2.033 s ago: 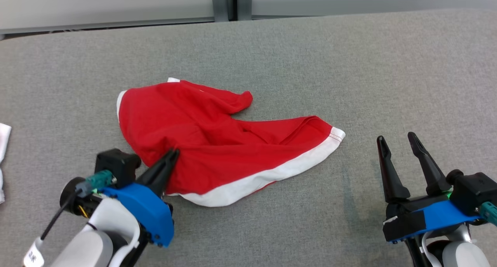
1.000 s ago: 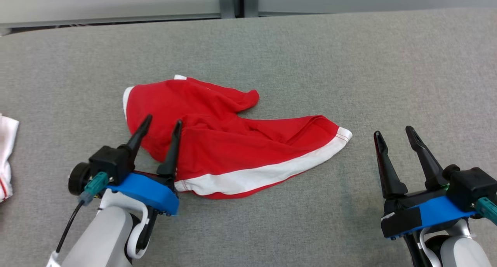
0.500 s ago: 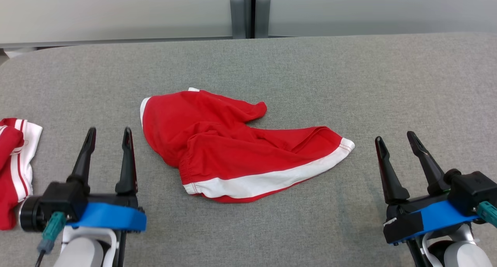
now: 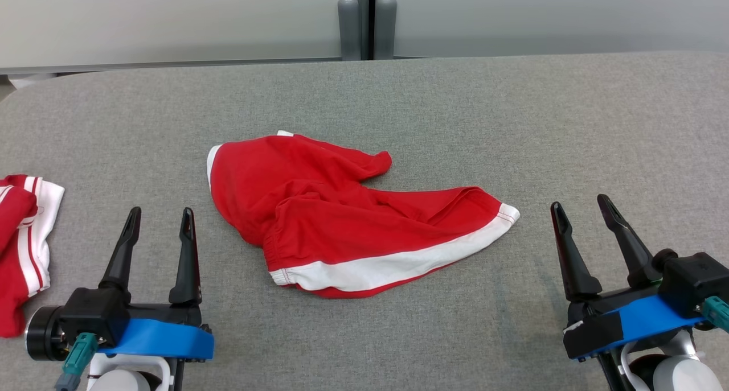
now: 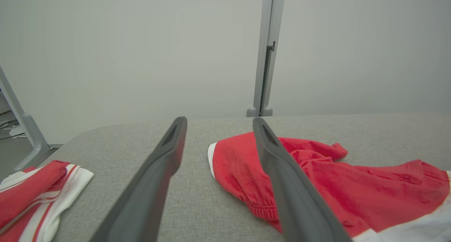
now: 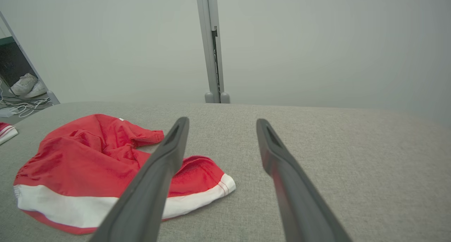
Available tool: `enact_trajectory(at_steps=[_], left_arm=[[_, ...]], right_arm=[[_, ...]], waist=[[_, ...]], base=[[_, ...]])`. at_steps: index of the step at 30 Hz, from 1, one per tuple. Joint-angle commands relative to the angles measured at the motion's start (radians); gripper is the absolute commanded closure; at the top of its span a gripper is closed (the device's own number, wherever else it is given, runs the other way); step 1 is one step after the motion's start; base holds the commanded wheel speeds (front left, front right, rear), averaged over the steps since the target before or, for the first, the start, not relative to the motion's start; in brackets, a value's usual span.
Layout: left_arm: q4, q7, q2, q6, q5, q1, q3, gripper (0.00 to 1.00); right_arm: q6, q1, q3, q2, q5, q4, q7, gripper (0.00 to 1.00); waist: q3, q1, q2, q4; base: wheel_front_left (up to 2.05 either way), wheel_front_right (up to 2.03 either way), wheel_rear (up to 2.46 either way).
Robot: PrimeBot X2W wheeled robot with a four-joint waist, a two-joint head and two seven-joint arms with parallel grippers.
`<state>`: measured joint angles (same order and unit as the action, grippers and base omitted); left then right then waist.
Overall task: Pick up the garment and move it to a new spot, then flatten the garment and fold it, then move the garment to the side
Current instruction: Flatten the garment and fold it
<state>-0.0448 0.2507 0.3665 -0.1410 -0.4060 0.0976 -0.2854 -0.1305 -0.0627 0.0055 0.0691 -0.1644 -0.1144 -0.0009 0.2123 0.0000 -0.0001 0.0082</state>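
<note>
**Nothing flattened yet**

My left gripper [image 4: 160, 212] and right gripper [image 4: 580, 203] stand spread, empty, flanking the rumpled red cloth shorts with white trim [image 4: 342, 226] on the grey fabric table [image 4: 512, 123]. Flattening, folding, setting aside remain, I judge.

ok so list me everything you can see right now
red garment: one, red with a white band, crumpled mid-table
second garment: one, red with white stripes, table's left edge
table: one, grey fabric top, under both garments
partition posts: two, grey, behind the table's far edge
shoes: a pair, white, on the floor past the table's left end
left gripper: one, dark fingers, open, lower left, clear of the red garment
right gripper: one, dark fingers, open, lower right, holding nothing
</note>
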Motion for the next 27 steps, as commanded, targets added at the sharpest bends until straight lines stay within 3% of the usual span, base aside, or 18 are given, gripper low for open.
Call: enact_trajectory(at_steps=[1,5,12,17,27], left_arm=[[0.010,-0.003,0.006,-0.005,0.005,0.000,-0.005,0.00],[0.029,-0.047,-0.003,0.007,-0.002,0.012,-0.034,0.00],[0.084,-0.268,-0.028,0.059,-0.027,0.012,-0.169,0.00],[0.075,-0.369,-0.042,0.074,-0.050,-0.009,-0.227,0.00],[-0.022,-0.404,-0.056,0.056,-0.071,0.024,-0.225,0.00]], right_arm=[[0.000,0.008,-0.001,0.002,-0.007,-0.002,0.001,0.00],[0.000,0.008,-0.001,0.001,-0.005,0.000,0.002,0.00],[0.000,0.005,0.002,-0.002,-0.009,0.004,0.002,0.00],[0.000,-0.002,0.005,-0.003,-0.012,0.007,-0.003,0.00],[0.000,-0.022,0.007,-0.009,-0.021,0.013,-0.013,0.00]], waist=[[0.001,0.0000,0.0001,-0.001],[0.003,0.0000,0.0001,-0.001],[0.018,0.0000,0.0001,-0.004],[0.029,0.0000,0.0001,-0.011],[0.073,0.0000,0.0001,-0.030]], base=[[0.00,0.00,0.00],[0.00,0.00,0.00],[0.00,0.00,0.00],[0.00,0.00,0.00],[0.00,0.00,0.00]])
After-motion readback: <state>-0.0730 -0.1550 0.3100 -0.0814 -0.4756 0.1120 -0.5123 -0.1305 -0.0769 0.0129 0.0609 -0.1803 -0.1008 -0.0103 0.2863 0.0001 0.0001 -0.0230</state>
